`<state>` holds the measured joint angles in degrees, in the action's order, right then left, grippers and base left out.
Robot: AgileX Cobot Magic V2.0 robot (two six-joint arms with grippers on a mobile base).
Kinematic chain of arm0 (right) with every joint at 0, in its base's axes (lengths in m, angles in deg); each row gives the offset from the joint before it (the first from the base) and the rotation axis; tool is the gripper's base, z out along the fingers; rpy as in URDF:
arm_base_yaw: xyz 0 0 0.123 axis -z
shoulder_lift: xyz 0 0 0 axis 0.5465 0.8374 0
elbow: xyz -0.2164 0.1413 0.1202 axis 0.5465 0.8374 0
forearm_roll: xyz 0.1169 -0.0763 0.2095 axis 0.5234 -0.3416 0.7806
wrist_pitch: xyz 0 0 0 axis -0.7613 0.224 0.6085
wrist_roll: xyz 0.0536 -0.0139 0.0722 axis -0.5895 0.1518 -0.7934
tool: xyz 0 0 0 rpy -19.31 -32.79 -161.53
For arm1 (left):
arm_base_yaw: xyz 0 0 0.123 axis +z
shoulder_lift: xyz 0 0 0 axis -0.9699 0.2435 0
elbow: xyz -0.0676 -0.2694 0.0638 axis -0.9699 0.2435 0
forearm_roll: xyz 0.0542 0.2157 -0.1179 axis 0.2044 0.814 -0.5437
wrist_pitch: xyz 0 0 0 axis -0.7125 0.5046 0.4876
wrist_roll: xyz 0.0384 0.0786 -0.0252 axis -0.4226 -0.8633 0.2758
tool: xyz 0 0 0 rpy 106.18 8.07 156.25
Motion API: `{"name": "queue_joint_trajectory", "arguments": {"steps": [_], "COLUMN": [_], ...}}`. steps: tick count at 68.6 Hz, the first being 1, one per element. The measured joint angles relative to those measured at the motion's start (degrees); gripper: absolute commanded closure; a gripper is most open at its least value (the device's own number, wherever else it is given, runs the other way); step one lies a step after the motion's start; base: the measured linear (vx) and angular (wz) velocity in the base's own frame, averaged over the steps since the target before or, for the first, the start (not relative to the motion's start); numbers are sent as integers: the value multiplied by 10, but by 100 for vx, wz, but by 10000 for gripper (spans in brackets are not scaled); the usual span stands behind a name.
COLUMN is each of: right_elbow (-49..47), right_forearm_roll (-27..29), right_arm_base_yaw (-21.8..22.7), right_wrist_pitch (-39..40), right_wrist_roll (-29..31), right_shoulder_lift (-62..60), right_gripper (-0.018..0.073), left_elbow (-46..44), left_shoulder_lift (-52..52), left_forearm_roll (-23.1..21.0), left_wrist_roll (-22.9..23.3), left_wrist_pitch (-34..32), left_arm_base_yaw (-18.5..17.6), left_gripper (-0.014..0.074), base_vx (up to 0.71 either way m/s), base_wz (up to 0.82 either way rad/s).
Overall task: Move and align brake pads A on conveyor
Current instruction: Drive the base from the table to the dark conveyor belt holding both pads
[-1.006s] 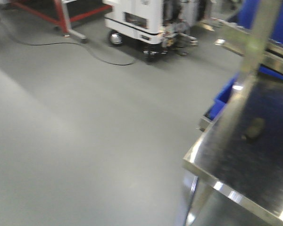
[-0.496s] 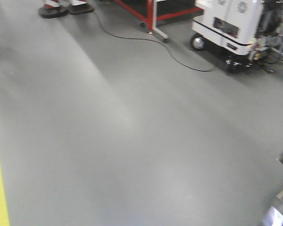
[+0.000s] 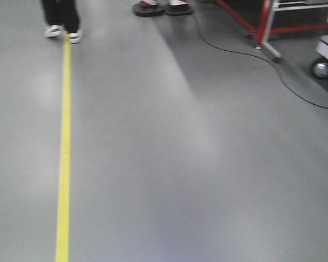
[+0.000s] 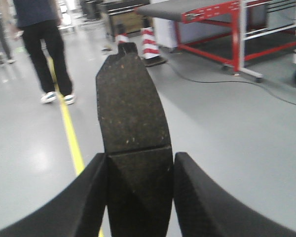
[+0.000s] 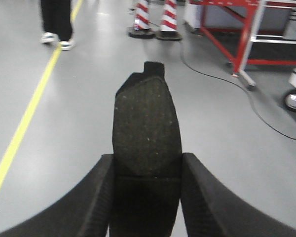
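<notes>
My left gripper (image 4: 139, 170) is shut on a dark grey brake pad (image 4: 132, 106) that sticks out forward between the fingers, its centre groove showing just ahead of them. My right gripper (image 5: 146, 170) is shut on a second dark grey brake pad (image 5: 146, 123) held the same way. Both pads hang above the grey floor. The conveyor (image 4: 187, 9), a dark belt on a red frame, stands far off at the upper right of the left wrist view. Its red frame also shows in the right wrist view (image 5: 246, 34) and in the front view (image 3: 265, 24). Neither gripper shows in the front view.
A yellow floor line (image 3: 64, 147) runs along the left. A person in black trousers (image 4: 44, 47) stands on it ahead. Two red-and-white cones (image 5: 155, 17) stand near the red frame. A black cable (image 3: 284, 82) lies on the floor. A white wheeled cart (image 3: 325, 57) is at the right edge.
The front view has swung left: the steel table and the white cart have slid out to the right, and the yellow line and the person's feet have come into view.
</notes>
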<state>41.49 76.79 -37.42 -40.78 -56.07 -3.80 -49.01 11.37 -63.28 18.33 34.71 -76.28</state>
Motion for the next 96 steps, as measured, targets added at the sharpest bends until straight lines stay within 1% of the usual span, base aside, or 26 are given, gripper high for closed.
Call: {"name": "queue_joint_trajectory", "arguments": {"steps": [20, 36, 96], "right_elbow": [0, 0, 0], "right_forearm_roll": [0, 0, 0], "right_arm_base_yaw": [0, 0, 0], "right_wrist_pitch": [0, 0, 0], "right_wrist_roll": [0, 0, 0], "right_shoulder_lift": [0, 0, 0], "right_gripper": [551, 551, 551], "left_elbow": [0, 0, 0], "left_shoulder_lift": [0, 0, 0], "left_forearm_roll": [0, 0, 0], "left_wrist_roll": [0, 0, 0], "left_wrist_pitch": [0, 0, 0], "left_arm_base_yaw": [0, 0, 0], "left_gripper": [460, 460, 460], "base_vx": [22, 35, 57], "base_wz": [59, 33, 2]}}
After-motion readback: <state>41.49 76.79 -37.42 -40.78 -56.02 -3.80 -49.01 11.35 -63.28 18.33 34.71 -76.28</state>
